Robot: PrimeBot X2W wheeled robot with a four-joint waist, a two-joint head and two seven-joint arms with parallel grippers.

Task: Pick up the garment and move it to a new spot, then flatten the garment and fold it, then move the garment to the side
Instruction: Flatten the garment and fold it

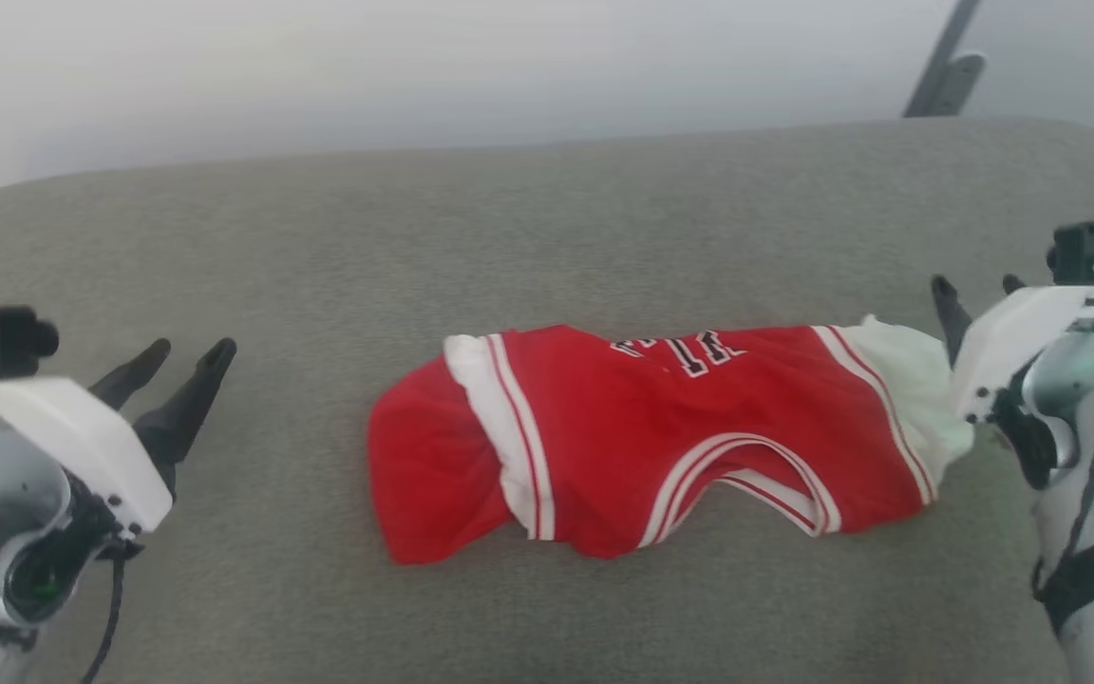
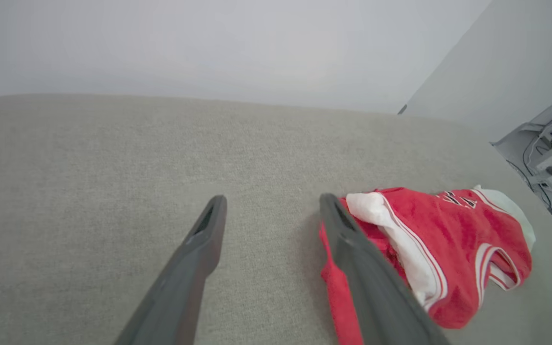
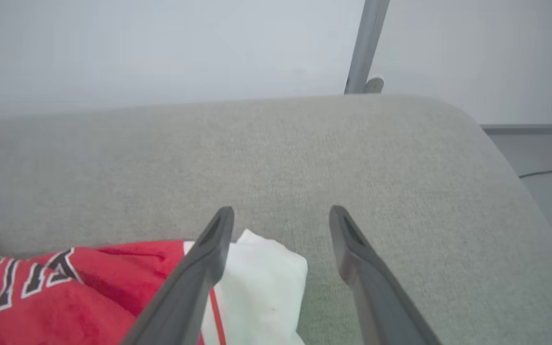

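While left gripper [image 1: 194, 347] and right gripper [image 1: 976, 282] gape empty at nine and three o'clock, the bunched garment [image 1: 651, 427] seemingly awaits flattening grasps.

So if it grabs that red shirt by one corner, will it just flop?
Probably: the garment lies crumpled in soft folds, so the rest would likely hang limp. It looks thin, so likely light. Pushed, it would probably bunch rather than slide on the coarse grey cushion.
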